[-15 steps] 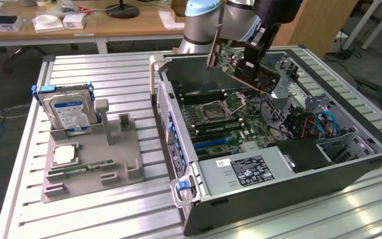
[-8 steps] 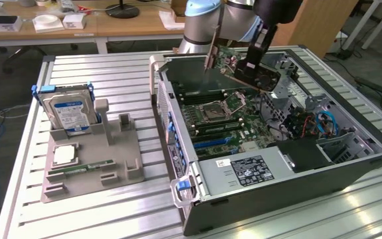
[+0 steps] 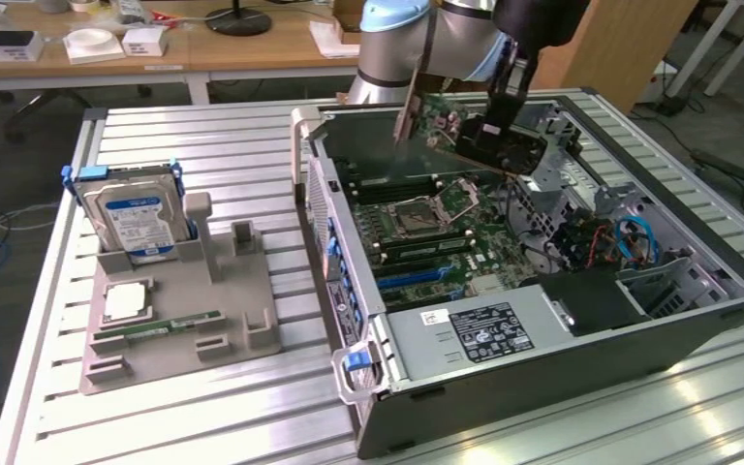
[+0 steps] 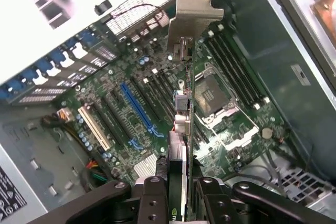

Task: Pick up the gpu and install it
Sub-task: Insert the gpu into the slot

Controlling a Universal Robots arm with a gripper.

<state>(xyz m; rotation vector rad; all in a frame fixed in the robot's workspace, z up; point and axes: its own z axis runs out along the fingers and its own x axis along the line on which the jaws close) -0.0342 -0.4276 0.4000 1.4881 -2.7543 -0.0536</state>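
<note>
The gripper is clamping the gpu between its fingers, which are standing narrow with the card's edge pinched between them. In the upper centre of the exterior view, the gpu is hanging tilted in the air above the open computer case, over the back part of the motherboard and not touching it. In the wrist view the card is showing edge-on with its silver bracket farthest from the gripper, above the board beside the CPU socket and near the long blue slot.

A black label with white print is sitting on the power supply at the lower centre of the exterior view; its writing is too small to read. The hard drive is standing upright at the exterior view's left, carrying a blue-and-white label that cannot be read either. It is resting in a grey holder, where a square processor chip and a narrow green memory stick are also lying.

Everything is sitting on a table of ribbed aluminium slats. Behind it, along the top of the exterior view, a wooden desk is carrying small white boxes and a black round stand base. Cables are trailing over the grey floor at the far left edge.
</note>
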